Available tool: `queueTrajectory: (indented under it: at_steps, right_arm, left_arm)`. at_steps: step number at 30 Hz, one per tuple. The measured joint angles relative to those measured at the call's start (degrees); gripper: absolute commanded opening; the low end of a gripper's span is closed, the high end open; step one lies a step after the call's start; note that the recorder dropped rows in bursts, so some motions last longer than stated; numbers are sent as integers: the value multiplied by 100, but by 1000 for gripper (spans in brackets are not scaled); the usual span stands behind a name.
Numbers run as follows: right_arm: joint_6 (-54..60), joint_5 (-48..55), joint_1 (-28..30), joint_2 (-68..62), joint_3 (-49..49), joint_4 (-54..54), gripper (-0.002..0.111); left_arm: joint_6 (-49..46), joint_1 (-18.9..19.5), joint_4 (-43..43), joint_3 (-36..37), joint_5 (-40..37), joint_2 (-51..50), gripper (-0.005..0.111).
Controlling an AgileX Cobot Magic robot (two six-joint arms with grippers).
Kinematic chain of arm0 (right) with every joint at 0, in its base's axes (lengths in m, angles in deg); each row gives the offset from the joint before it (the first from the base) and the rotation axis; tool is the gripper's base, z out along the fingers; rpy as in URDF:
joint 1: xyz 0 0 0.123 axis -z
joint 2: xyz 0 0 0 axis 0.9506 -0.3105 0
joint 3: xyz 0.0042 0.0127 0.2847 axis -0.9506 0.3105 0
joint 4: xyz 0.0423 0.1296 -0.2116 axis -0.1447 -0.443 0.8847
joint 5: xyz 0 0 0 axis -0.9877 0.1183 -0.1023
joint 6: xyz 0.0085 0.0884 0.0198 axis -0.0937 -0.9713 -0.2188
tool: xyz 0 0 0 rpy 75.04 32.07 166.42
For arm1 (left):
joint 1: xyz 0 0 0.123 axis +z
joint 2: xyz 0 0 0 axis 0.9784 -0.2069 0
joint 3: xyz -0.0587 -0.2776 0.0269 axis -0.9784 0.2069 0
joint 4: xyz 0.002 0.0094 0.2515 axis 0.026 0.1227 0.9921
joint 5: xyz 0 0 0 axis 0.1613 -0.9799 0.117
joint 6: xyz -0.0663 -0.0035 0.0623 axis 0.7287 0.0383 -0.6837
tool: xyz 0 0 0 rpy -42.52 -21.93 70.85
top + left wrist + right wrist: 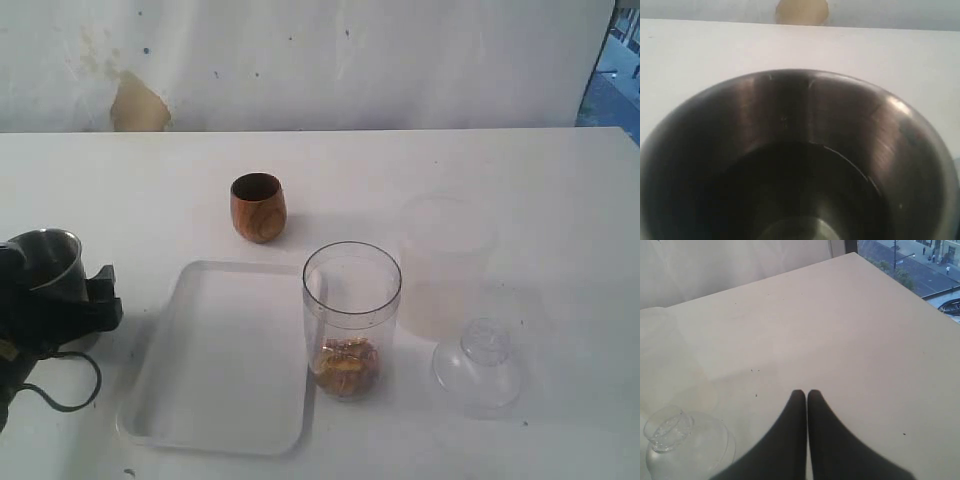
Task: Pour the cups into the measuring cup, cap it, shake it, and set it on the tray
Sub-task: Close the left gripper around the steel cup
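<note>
At the table's (520,170) left edge the left tool (58,288) stands wide around the steel tumbler (50,258); I cannot tell if it presses it. The wooden cup (258,207) stands behind the tray (215,360). The measuring cup (351,300) is just beside the tray, well apart from that tool. The right tool (806,393) is closed, empty, near the dome lid (685,445).

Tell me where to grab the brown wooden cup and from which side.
Grip the wooden cup across its rounded middle, coming in level from the left of the exterior view. It stands upright, mouth up, so a side grip should leave it ready to tip; that side is bare table, while the tray and measuring cup stand nearer the camera.
</note>
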Motion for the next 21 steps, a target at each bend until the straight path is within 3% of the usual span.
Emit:
queueTrajectory:
  at_steps: [7, 21]
  right_arm:
    - [0, 0, 0, 0, 0, 0, 0]
    - [0, 0, 0, 0, 0, 0, 0]
  left_arm:
    - [582, 0, -131, 0, -179, 0, 105]
    - [246, 0, -118, 0, -295, 0, 105]
